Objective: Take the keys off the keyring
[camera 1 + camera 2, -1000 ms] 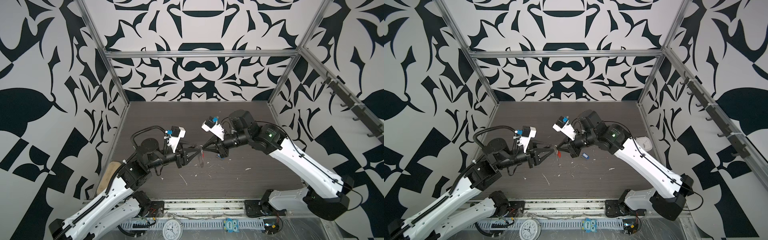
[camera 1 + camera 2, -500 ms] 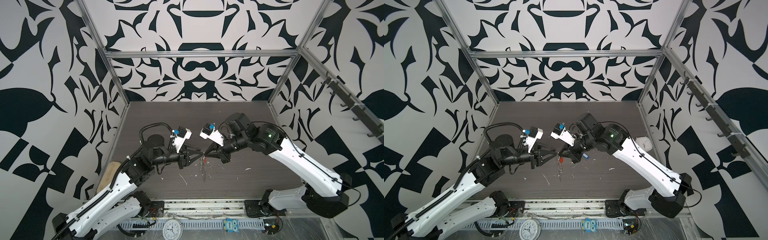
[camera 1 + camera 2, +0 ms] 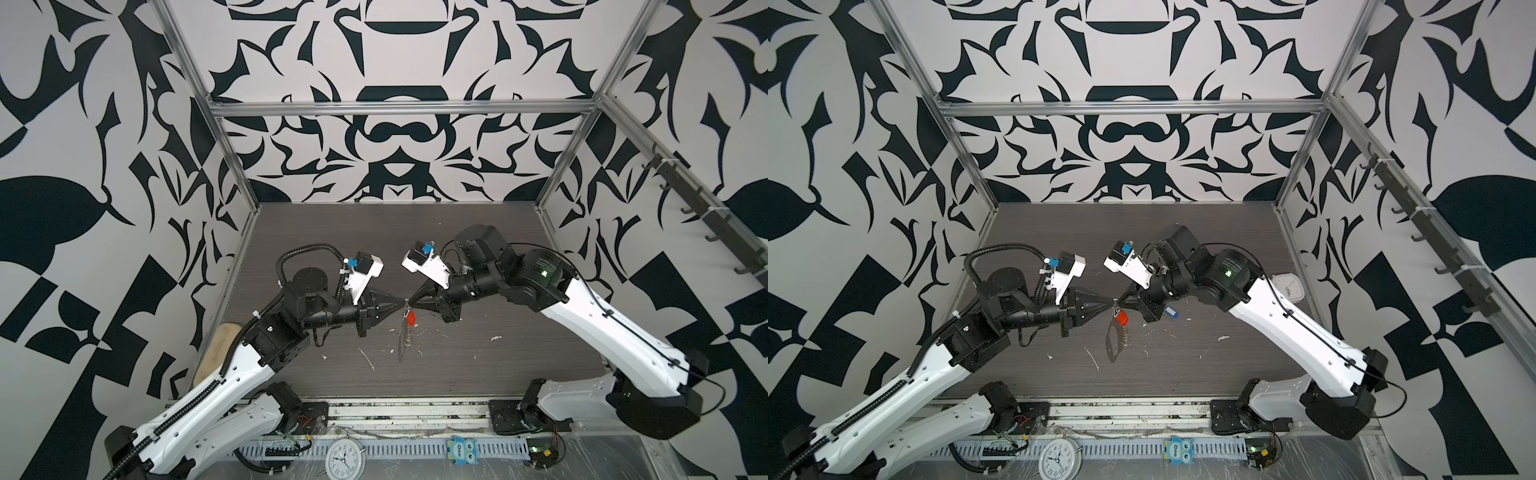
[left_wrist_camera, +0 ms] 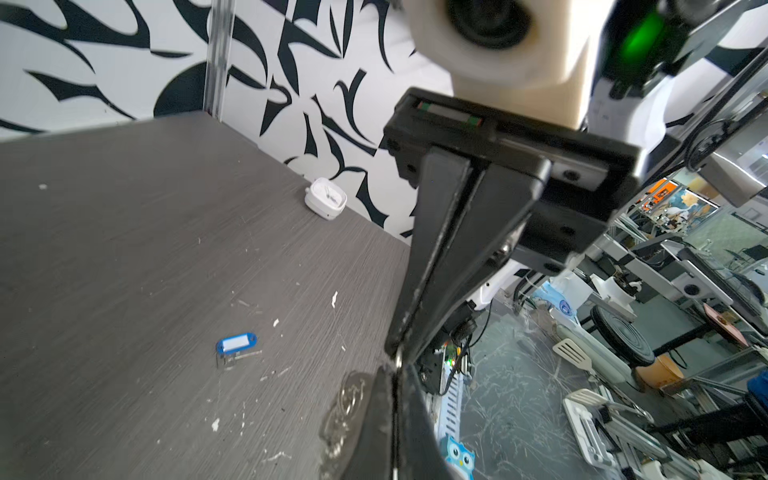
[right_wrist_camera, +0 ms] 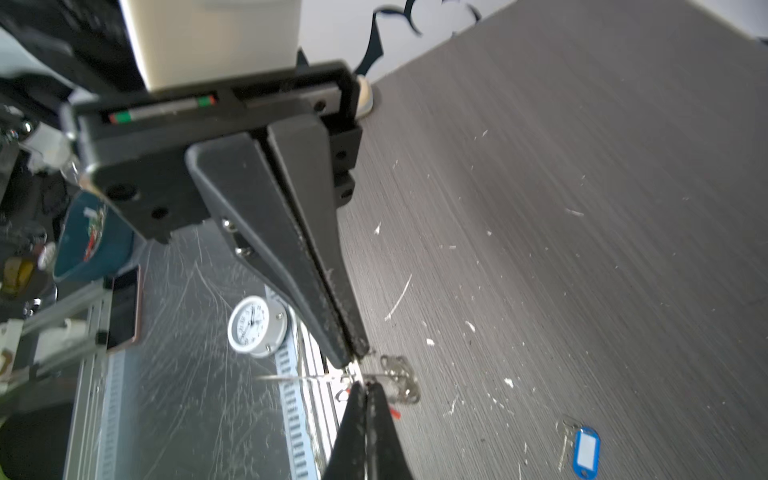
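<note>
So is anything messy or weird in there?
Yes. White flecks and scratches litter the dark table, like scraped-off bits. The blue key lies alone on the table, off the keyring, while the red key dangles from it in the air.

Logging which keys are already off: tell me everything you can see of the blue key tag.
The blue key tag is an oblong blue plastic frame around a white label insert, with thin silvery metal lying against it. It rests flat on the dark grey wood-grain table, loose and on its own; nothing but the table and that metal touches it.
</note>
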### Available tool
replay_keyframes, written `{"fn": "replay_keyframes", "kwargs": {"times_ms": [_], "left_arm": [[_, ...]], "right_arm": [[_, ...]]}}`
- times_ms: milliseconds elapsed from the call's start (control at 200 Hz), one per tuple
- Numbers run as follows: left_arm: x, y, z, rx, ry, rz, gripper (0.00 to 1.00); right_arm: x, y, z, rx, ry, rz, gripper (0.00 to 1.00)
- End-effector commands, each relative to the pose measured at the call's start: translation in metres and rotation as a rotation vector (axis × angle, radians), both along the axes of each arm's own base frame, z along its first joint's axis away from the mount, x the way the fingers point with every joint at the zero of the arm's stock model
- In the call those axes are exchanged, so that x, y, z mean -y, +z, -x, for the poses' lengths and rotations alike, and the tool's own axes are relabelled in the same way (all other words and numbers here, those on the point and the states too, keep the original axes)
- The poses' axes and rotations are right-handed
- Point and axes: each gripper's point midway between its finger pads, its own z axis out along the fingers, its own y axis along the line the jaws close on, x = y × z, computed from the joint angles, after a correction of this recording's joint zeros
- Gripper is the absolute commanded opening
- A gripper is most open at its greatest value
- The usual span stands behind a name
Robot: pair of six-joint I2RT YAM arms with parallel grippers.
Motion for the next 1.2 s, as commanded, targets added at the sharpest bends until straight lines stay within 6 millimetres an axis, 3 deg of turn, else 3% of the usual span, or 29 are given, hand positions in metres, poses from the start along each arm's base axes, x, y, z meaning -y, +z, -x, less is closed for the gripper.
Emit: {"fn": "replay_keyframes", "kwargs": {"times_ms": [0,55,95,145,335,490,855,1195], "left_arm": [[-0.014,0.023,-0.013,0.089,0.127,0.115,0.00],[-0.021,0.030,-0.015,0.126,0.173,0.164,0.00],[-0.027,0.036,-0.016,0.151,0.198,0.203,0.00],[-0.031,0.041,-0.016,0.174,0.218,0.238,0.00],[-0.035,0.054,-0.019,0.196,0.246,0.298,0.00],[-0.037,0.062,-0.017,0.213,0.246,0.338,0.00],[-0.035,0.070,-0.013,0.223,0.215,0.366,0.00],[-0.034,0.074,-0.013,0.232,0.212,0.374,0.00]], "right_arm": [[0.000,0.047,-0.006,0.103,-0.073,-0.205,0.24],[0.004,0.056,-0.012,0.137,-0.134,-0.264,0.31],[0.008,0.063,-0.016,0.163,-0.173,-0.314,0.50],[0.012,0.067,-0.020,0.185,-0.218,-0.364,0.54],[0.012,0.070,-0.017,0.175,-0.230,-0.487,0.52],[0.013,0.071,-0.027,0.166,-0.293,-0.584,0.52],[0.000,0.095,-0.019,0.152,-0.206,-0.719,0.52],[-0.021,0.100,-0.009,0.096,-0.079,-0.706,0.39]]}}
